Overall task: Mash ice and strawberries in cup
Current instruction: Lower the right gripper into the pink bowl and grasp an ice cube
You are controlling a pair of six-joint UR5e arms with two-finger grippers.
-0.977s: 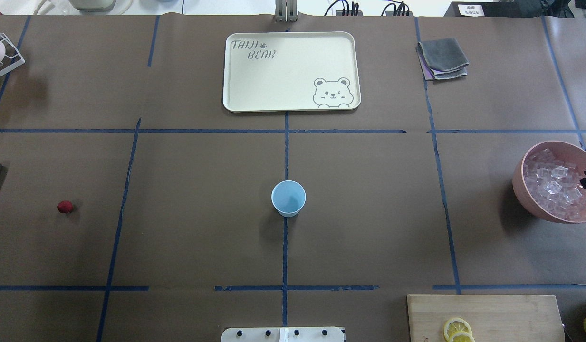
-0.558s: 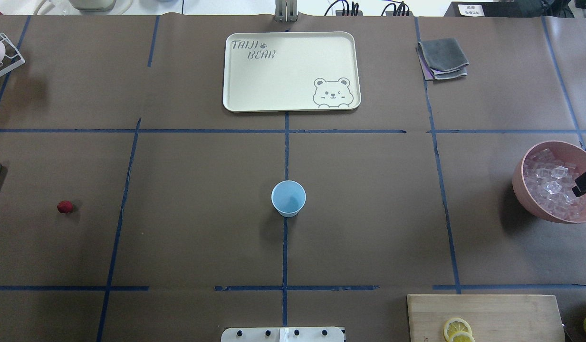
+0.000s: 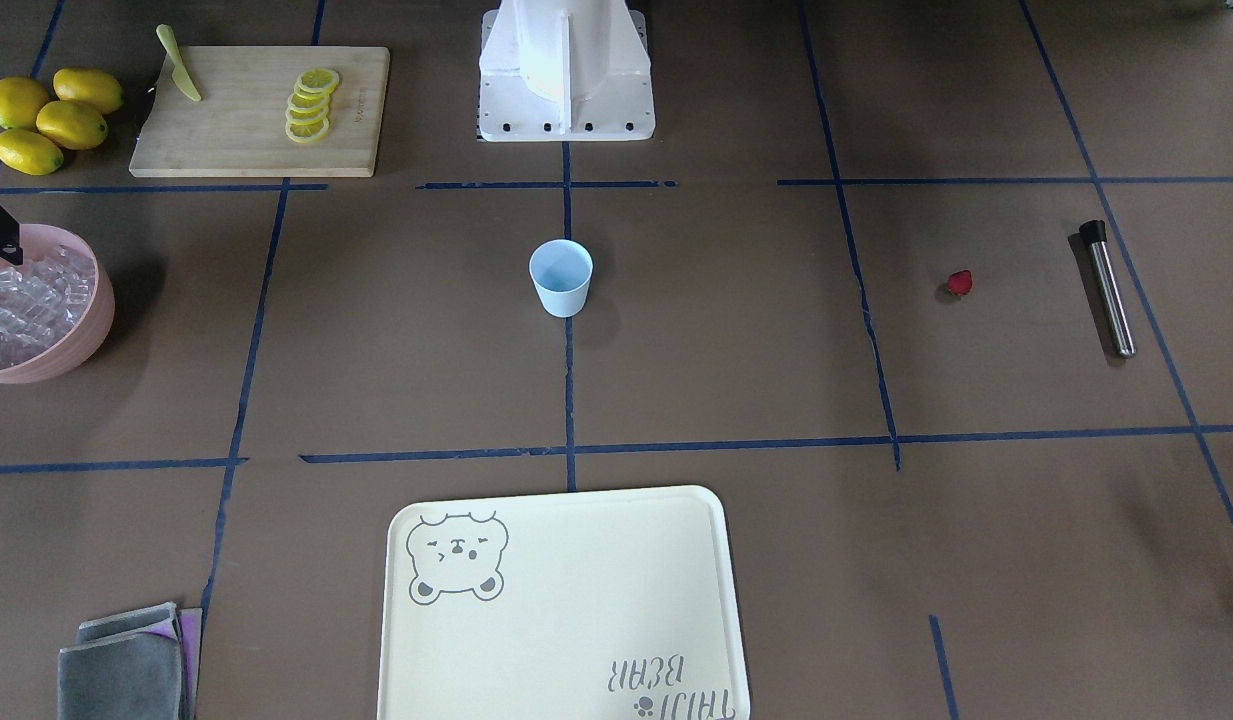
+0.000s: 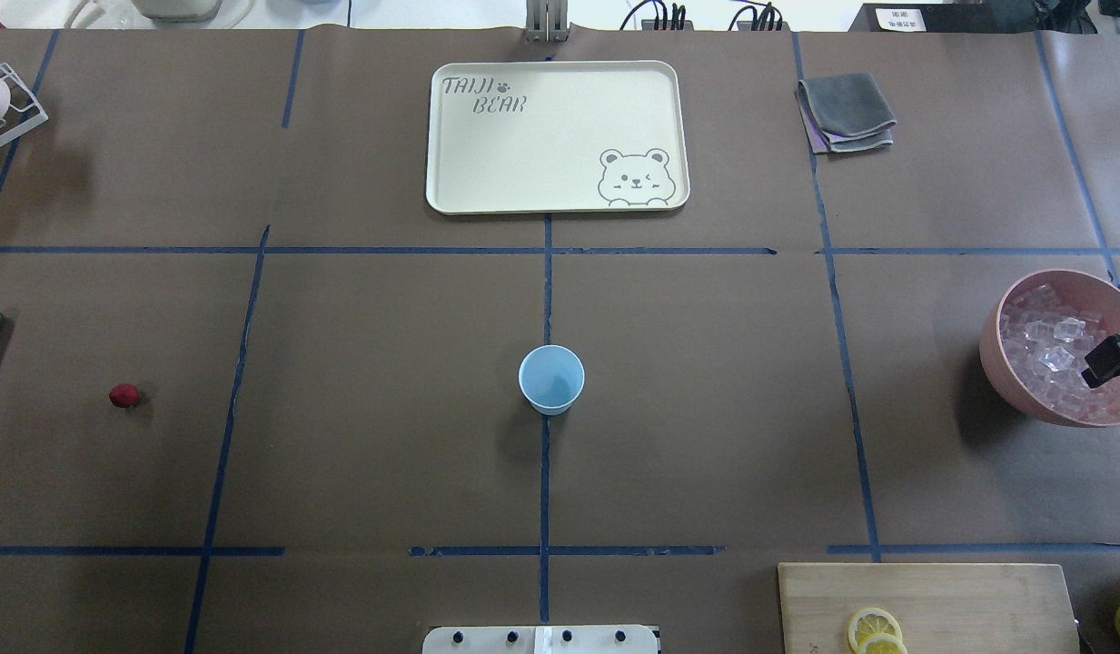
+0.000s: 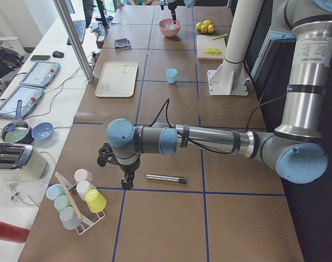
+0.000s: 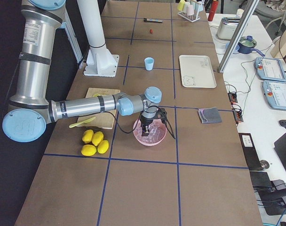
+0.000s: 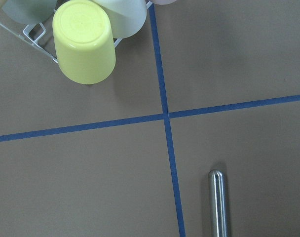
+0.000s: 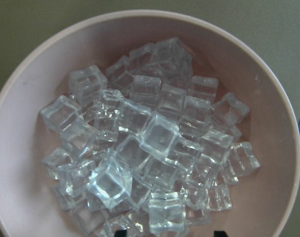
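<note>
The light blue cup [image 4: 551, 380] stands upright at the table's centre, with nothing visible in it. The ice [image 8: 150, 148] is a heap of clear cubes in a pink bowl [image 4: 1005, 363] at the right edge. My right gripper [image 8: 169, 233] hangs open just above the heap, its two dark fingertips apart at the bottom of the right wrist view. The strawberry [image 4: 123, 395] lies alone far to the left. My left gripper [image 5: 125, 179] hovers over the table's left end beside a steel rod [image 5: 165, 178]. I cannot tell whether it is open or shut.
A cream bear tray [image 4: 557, 136] lies beyond the cup, with folded grey cloths [image 4: 846, 111] to its right. A wooden board [image 3: 256, 110] holds lemon slices and a knife, with whole lemons [image 3: 46, 115] beside it. A rack of cups [image 5: 78, 199] stands at the left end.
My right gripper has crept a little further in over the bowl, down and to the left in the overhead view. Cup and strawberry have not moved.
</note>
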